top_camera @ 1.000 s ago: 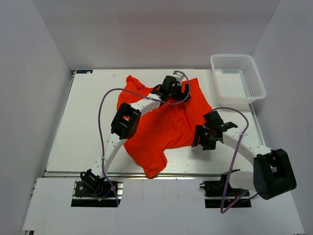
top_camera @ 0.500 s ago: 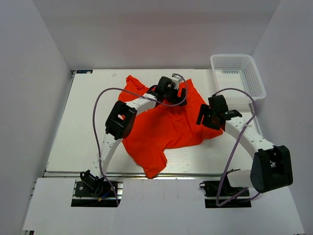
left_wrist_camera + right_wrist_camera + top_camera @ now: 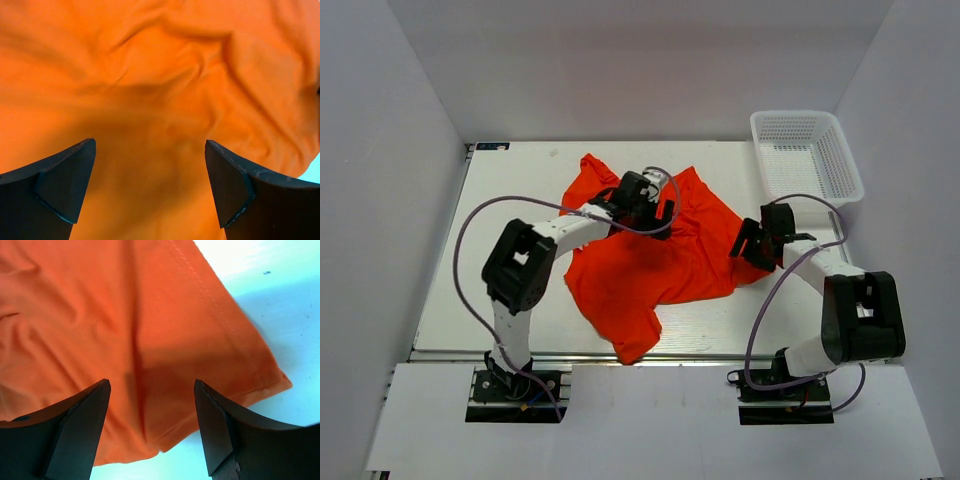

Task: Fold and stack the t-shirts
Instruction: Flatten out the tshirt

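Observation:
One bright orange-red t-shirt [image 3: 660, 262] lies rumpled and unfolded across the middle of the table, one end hanging toward the front edge. My left gripper [image 3: 642, 206] is open over the shirt's upper middle; its wrist view shows only wrinkled orange fabric [image 3: 160, 100] between the fingers [image 3: 65, 185]. My right gripper [image 3: 752, 245] is open at the shirt's right corner; its wrist view shows the hemmed corner [image 3: 200, 355] beyond the right finger, with white table beside it.
A white mesh basket [image 3: 807, 158] stands at the back right corner of the table. White walls enclose the table on the left, back and right. Purple cables loop from both arms.
The left arm has drawn its gripper left and a little nearer over the shirt. The right arm has shifted back a little at the shirt's right corner. The shirt's right side has spread out.

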Motion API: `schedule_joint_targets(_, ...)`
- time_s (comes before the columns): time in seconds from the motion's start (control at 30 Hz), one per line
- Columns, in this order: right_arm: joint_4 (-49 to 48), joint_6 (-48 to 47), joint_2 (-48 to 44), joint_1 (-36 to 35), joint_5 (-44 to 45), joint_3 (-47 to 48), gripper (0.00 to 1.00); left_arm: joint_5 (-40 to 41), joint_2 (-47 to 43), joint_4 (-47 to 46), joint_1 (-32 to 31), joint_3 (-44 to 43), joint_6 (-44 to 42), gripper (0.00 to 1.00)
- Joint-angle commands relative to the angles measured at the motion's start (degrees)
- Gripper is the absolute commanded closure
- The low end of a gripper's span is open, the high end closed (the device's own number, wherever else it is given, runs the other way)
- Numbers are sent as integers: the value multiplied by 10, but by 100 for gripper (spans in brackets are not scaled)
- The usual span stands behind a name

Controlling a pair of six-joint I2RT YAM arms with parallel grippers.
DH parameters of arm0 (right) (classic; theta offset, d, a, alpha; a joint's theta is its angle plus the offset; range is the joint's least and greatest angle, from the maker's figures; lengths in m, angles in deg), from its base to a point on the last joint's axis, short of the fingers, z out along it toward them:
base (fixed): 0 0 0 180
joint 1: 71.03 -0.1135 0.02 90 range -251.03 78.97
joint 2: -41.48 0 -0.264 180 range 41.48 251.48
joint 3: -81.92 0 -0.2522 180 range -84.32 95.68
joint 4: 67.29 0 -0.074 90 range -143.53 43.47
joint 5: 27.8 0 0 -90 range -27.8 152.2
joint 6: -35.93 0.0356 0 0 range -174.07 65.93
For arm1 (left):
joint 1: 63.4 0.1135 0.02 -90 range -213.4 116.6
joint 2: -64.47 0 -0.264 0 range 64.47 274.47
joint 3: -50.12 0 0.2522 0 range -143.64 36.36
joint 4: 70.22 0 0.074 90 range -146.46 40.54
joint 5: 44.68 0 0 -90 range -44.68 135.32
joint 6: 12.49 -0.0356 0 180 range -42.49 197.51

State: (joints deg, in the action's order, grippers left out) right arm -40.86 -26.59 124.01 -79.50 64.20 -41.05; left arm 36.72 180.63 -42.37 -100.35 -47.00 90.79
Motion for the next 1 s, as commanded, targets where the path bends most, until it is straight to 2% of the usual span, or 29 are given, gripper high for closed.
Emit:
schedule_joint_targets(0.0,-43,-3,25,15,-14,-10,26,77,-96,-4,8,59,15,0)
schedule_joint_targets(0.07,-32,-1,34,27,-15,-6,26,84,-128,-4,8,94,15,0)
schedule_joint_targets(0.17,-25,7,33,42,-15,-19,25,128,-126,22,8,131,45,0)
schedule_joint_targets(0.4,-24,9,4,78,1,-57,23,103,-80,39,31,202,105,0)
schedule_joint_targets(0.67,-17,17,-17,131,-4,-89,22,103,-117,47,79,320,141,0)
schedule_joint_targets(0.8,-25,-17,-42,133,-86,-106,22,88,-123,31,86,324,130,0)
schedule_joint_targets(0.87,-42,-45,-82,129,-176,-112,20,67,-123,24,86,308,102,0)
schedule_joint_targets(0.97,-77,-65,-149,119,-222,-101,18,37,-123,19,86,267,70,0)
